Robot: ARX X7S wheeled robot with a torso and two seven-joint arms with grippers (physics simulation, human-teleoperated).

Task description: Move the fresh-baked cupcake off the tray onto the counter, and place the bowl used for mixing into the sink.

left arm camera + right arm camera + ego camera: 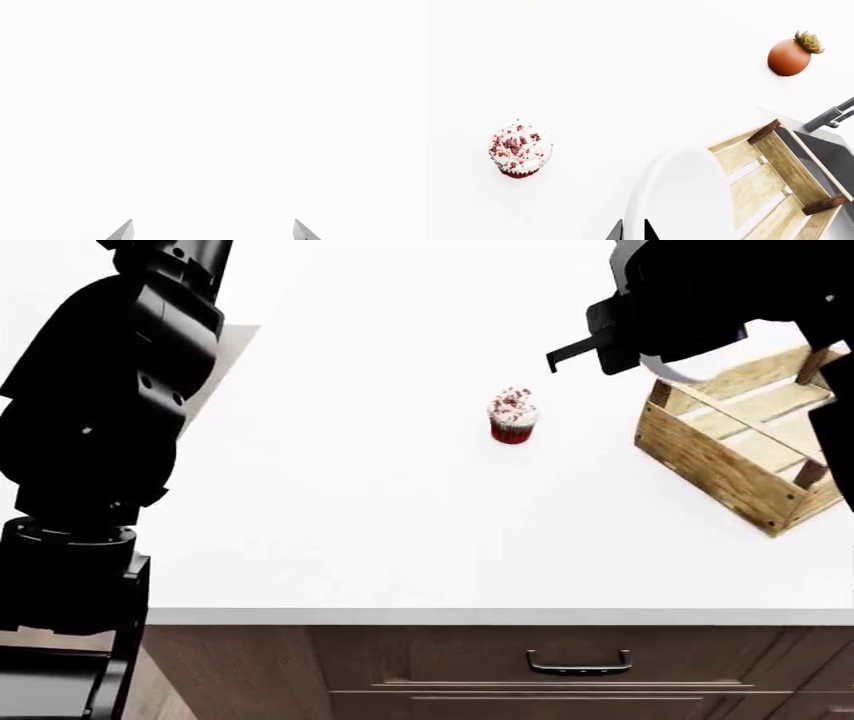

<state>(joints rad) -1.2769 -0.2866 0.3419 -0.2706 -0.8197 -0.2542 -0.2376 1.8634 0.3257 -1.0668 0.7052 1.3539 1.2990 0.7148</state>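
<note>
The cupcake [513, 416], with a dark red wrapper and white sprinkled frosting, stands upright on the white counter [374, 520], left of the wooden tray [727, 455]. It also shows in the right wrist view [519, 148]. My right gripper [632, 227] is shut on the rim of the white bowl [680, 195] and holds it in the air over the near-left corner of the tray [774, 185]. In the head view the bowl's edge [667, 368] peeks out under the right gripper [627, 340]. My left gripper [213, 230] is open and empty over bare white counter.
The grey sink [827, 150] with its faucet [830, 117] lies just past the tray. An orange-red round pot with a plant [790, 56] stands farther off on the counter. Brown drawers [574, 665] sit below the counter's front edge.
</note>
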